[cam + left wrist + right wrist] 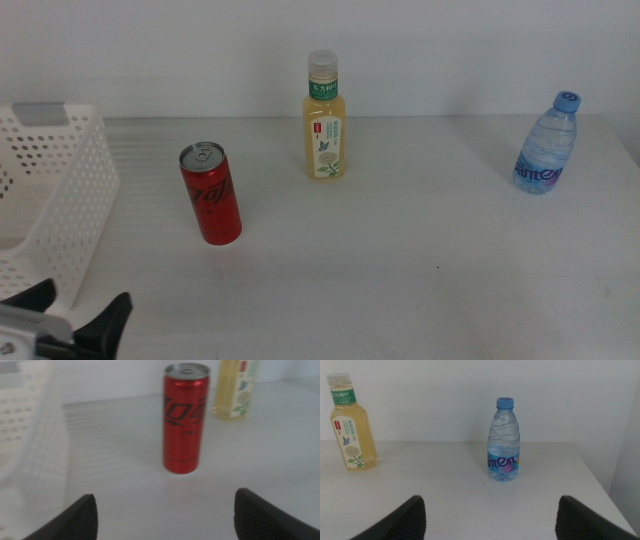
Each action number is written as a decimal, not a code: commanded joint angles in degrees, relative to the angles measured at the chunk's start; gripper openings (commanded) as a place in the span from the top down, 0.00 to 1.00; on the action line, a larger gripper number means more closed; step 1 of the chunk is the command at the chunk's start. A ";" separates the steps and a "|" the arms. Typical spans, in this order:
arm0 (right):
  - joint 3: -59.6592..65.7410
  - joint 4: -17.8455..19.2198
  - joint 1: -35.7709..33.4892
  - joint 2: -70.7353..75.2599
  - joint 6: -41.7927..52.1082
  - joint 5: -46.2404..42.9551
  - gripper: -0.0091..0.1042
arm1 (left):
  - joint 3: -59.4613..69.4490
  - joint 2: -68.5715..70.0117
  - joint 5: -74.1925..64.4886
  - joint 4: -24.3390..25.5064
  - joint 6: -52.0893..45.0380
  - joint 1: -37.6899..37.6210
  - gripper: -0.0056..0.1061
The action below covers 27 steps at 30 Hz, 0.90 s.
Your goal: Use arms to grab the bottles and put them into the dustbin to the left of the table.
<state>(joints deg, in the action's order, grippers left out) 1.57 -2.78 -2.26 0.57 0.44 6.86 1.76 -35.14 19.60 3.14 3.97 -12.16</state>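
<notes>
The left claw (165, 510), jaws spread, faces the upright red can (185, 417) standing on the table (400, 270) near the dustbin (60, 190). The right claw (490, 515), also spread, faces the water bottle (504, 440). An off-centre approach could tip the slim can, sending it rolling toward the tea bottle (324, 120).
</notes>
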 commanded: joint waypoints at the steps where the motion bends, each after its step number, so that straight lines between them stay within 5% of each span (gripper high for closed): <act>1: -0.37 0.52 0.45 1.56 0.26 -4.23 0.32 | 0.20 -4.92 9.83 -0.01 0.53 -1.59 0.15; 27: -0.37 0.52 0.45 1.56 0.26 -4.23 0.32 | 0.27 -32.57 41.20 4.00 1.49 -3.30 0.15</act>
<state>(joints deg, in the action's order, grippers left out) 1.57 -2.78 -2.26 0.57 0.44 6.86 1.21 -68.15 55.40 7.39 4.78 -15.15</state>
